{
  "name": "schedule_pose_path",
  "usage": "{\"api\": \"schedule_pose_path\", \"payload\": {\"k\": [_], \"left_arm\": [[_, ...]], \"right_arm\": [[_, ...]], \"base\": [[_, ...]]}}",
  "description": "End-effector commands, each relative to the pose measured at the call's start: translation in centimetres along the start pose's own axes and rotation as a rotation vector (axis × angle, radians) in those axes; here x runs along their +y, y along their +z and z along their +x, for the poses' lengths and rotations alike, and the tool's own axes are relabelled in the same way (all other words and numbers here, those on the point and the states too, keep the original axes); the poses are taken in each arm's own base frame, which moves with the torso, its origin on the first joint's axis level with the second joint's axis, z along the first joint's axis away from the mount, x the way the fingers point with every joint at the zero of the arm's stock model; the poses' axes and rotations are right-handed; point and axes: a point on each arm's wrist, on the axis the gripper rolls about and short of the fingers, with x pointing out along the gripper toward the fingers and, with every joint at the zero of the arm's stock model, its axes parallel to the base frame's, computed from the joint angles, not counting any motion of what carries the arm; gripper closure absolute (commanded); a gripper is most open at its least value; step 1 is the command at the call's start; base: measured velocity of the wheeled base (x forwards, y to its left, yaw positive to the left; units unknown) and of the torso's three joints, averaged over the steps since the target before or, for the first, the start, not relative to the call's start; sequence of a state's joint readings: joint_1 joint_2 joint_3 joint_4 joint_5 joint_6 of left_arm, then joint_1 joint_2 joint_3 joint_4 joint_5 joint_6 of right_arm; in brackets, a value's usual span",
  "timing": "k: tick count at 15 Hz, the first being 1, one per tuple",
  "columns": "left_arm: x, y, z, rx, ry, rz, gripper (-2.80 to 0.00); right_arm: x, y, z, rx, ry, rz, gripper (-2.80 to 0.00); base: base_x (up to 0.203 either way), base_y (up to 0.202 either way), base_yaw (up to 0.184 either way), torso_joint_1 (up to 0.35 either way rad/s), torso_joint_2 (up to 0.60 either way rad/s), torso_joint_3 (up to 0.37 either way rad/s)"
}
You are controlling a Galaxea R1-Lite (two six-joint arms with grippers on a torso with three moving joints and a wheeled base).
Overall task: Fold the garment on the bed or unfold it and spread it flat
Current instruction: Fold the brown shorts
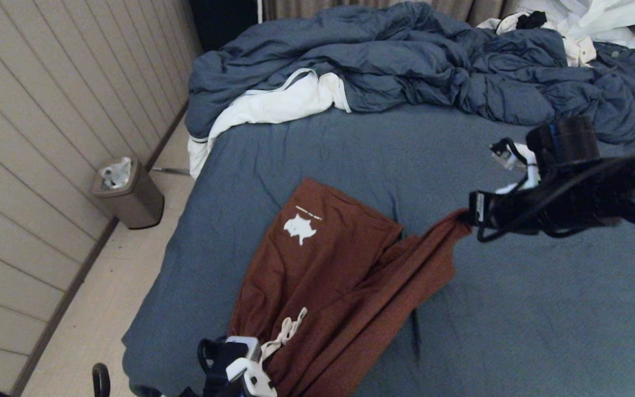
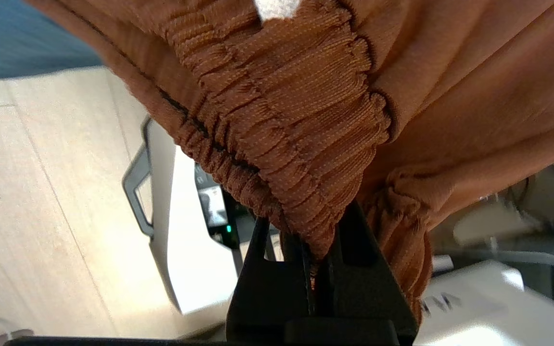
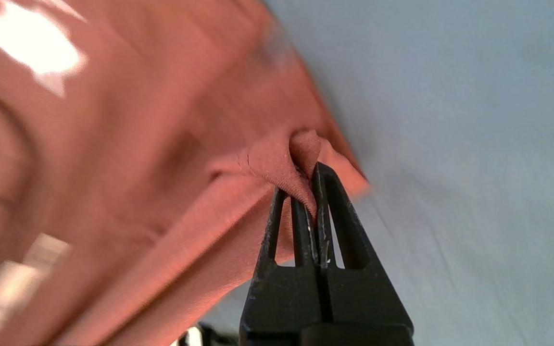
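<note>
Both my grippers are clenched on the rust-brown soft shorts (image 1: 328, 275), which lie on the large bed with the dark blue-grey sheet (image 1: 516, 309).

Head view: my right gripper (image 1: 469, 212) lifts one leg hem; my left gripper (image 1: 254, 366) sits at the shorts' near end, beside the white drawstring (image 1: 287, 331). Left wrist view: its fingers (image 2: 349, 245) pinch the gathered waistband (image 2: 282, 125). Right wrist view: its fingers (image 3: 327, 206) nip a fold of hem.

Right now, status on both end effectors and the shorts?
Left end effector shut on waistband, near bed edge. Right end effector shut on leg hem, lifted. Shorts half spread. Duvet well clear.
</note>
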State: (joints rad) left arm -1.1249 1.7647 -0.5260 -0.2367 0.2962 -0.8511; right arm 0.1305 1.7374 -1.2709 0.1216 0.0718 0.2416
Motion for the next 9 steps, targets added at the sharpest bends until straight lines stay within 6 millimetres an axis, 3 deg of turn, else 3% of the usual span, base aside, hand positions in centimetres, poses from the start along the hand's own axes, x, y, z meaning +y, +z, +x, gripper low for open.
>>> {"api": "schedule_pose_path", "payload": {"k": [1, 3, 4, 5, 7, 9], "left_arm": [[1.6, 1.5, -0.1, -0.032, 0.035, -0.078, 0.0], [3.0, 2.8, -1.0, -0.061, 0.025, -0.143, 0.0], [3.6, 2.5, -1.3, -0.045, 0.015, -0.152, 0.0], [4.0, 2.3, -1.4, -0.034, 0.015, -0.157, 0.0], [4.9, 2.4, -1.4, -0.053, 0.024, -0.189, 0.0], [5.7, 3.6, -1.9, -0.12, 0.013, -0.243, 0.0]], "right_arm": [[3.3, 3.3, 3.3, -0.007, 0.059, -0.023, 0.0], [6.0, 5.1, 5.4, -0.009, 0.097, -0.036, 0.0], [7.3, 5.5, 6.5, -0.011, 0.113, -0.049, 0.0], [8.8, 5.4, 7.4, -0.014, 0.134, -0.072, 0.0], [12.3, 2.9, 10.0, 0.017, 0.158, -0.144, 0.0], [12.8, 3.0, 11.0, -0.051, 0.156, -0.144, 0.0]], "base": [[0.0, 0.0, 0.0, 0.0, 0.0, 0.0], [0.0, 0.0, 0.0, 0.0, 0.0, 0.0], [0.0, 0.0, 0.0, 0.0, 0.0, 0.0], [0.0, 0.0, 0.0, 0.0, 0.0, 0.0], [0.0, 0.0, 0.0, 0.0, 0.0, 0.0], [0.0, 0.0, 0.0, 0.0, 0.0, 0.0]]}}
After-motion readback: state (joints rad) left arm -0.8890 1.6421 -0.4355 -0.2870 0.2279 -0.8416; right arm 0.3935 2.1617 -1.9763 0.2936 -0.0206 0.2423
